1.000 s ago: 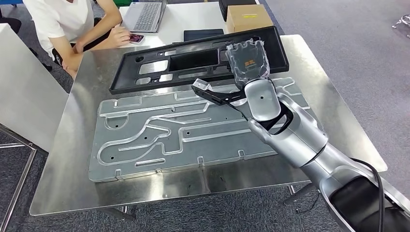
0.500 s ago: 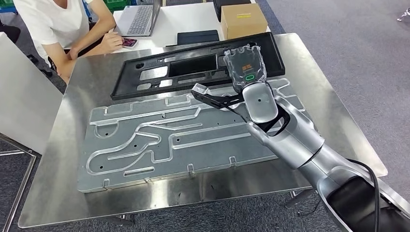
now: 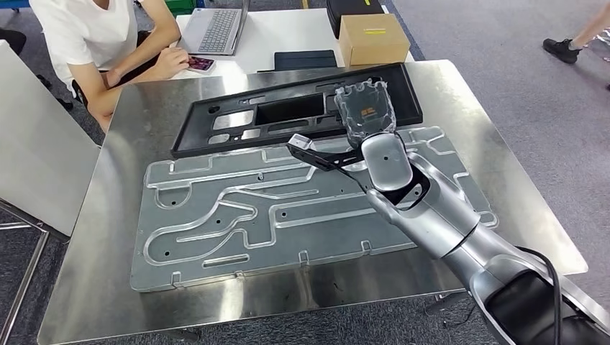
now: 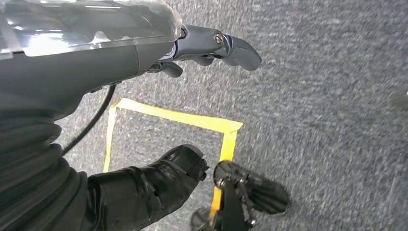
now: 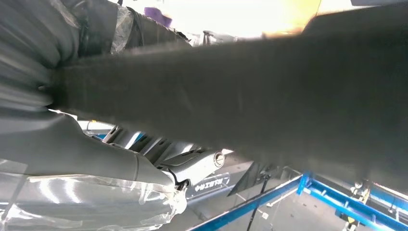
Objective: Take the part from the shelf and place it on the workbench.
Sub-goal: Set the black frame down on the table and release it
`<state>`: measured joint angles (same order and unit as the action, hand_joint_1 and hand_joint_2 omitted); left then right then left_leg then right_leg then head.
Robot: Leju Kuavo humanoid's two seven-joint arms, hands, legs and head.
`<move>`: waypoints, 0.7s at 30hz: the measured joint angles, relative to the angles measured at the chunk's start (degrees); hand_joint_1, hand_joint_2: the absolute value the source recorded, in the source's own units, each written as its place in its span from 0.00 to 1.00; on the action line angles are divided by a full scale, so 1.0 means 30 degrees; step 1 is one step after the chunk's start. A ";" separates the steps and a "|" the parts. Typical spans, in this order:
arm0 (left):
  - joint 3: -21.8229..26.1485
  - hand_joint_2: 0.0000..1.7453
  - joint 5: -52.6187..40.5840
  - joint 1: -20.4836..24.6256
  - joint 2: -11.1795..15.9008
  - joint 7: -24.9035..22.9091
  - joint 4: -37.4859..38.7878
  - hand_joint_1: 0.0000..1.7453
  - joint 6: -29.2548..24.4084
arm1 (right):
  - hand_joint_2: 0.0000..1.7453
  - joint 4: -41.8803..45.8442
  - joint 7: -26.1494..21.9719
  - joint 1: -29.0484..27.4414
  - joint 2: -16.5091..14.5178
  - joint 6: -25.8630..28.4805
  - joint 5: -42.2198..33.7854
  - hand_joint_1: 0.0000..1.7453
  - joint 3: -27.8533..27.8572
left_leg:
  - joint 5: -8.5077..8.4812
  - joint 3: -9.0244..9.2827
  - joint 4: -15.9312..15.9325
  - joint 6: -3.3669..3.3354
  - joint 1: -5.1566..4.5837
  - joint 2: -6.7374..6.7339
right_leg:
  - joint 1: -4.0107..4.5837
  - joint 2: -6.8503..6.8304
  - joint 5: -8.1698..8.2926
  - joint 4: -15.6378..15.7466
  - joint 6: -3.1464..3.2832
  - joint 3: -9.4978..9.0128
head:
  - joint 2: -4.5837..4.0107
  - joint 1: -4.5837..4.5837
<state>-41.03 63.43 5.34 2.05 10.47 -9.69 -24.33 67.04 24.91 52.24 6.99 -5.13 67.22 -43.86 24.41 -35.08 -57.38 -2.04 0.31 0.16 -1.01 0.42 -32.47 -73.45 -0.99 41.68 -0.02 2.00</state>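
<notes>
Steel workbench bears a plate; right hand holds part.

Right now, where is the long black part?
Head view: the right hand holds the long black panel at the far edge of the grey metal plate.

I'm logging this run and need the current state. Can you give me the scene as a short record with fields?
right hand: holds long black part at the far edge of the grooved plate
left hand: hangs over grey carpet, holds nothing
workbench: steel top, carrying the plate
behind the bench: cardboard box, laptop, seated person
task state: part not yet set down
</notes>
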 joint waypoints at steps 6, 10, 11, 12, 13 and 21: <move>0.0011 1.00 0.0022 -0.0010 -0.0002 0.0006 0.0000 0.00 0.0239 | 0.75 -0.0157 -0.0029 -0.0182 -0.0007 0.0060 -0.0166 0.75 0.0040 | 0.0455 -0.0052 -0.0558 0.0200 -0.0118 0.0127 | 0.0070 -0.0036 0.2432 0.3762 0.0267 -0.1449 | 0.0000 0.0007; 0.0016 1.00 -0.0020 -0.0034 -0.0020 0.0087 0.0000 0.00 0.0306 | 0.00 -0.0308 -0.0153 -0.0298 -0.0040 0.0260 -0.0375 0.00 0.0053 | 0.0589 -0.0162 -0.0729 0.0534 -0.0113 0.0128 | 0.0103 0.0013 0.2477 0.4395 0.0468 -0.1745 | 0.0002 0.0022; 0.0018 1.00 -0.0055 -0.0030 -0.0029 0.0117 -0.0002 0.00 0.0297 | 0.00 -0.0361 -0.0189 -0.0322 -0.0047 0.0304 -0.0419 0.00 0.0055 | 0.0809 -0.0258 -0.0997 0.0648 -0.0095 0.0111 | 0.0050 0.0002 0.2510 0.4489 0.0541 -0.1818 | 0.0000 0.0049; 0.0024 1.00 -0.0087 -0.0013 -0.0033 0.0147 -0.0002 0.00 0.0268 | 0.00 -0.0413 -0.0213 -0.0354 -0.0056 0.0346 -0.0453 0.00 0.0055 | 0.1208 -0.0527 -0.1633 0.0771 -0.0070 0.0093 | -0.0009 -0.0020 0.2542 0.4580 0.0607 -0.1894 | 0.0000 0.0077; 0.0035 1.00 -0.0113 0.0007 -0.0029 0.0182 -0.0004 0.00 0.0230 | 0.00 -0.0463 -0.0229 -0.0400 -0.0066 0.0390 -0.0481 0.00 0.0055 | 0.1726 -0.0976 -0.2611 0.0892 -0.0023 0.0071 | -0.0029 -0.0044 0.2546 0.4621 0.0647 -0.1950 | 0.0000 0.0102; 0.0071 0.00 -0.0003 -0.0037 0.0004 0.0386 0.0002 0.00 0.0191 | 0.00 -0.0794 -0.0277 -0.0676 -0.0086 0.0459 -0.0535 0.00 0.0065 | 0.0204 -0.0552 -0.1172 0.1004 0.0055 0.0072 | -0.0036 0.0017 0.2384 0.4610 0.0492 -0.2128 | 0.0000 0.0126</move>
<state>-40.81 63.42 5.23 2.07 11.63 -9.68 -23.75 64.65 24.08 50.21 6.73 -3.75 65.61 -43.66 25.02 -36.74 -60.89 0.97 0.48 0.37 -1.12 0.47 -25.32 -59.62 0.49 35.30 -0.02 2.38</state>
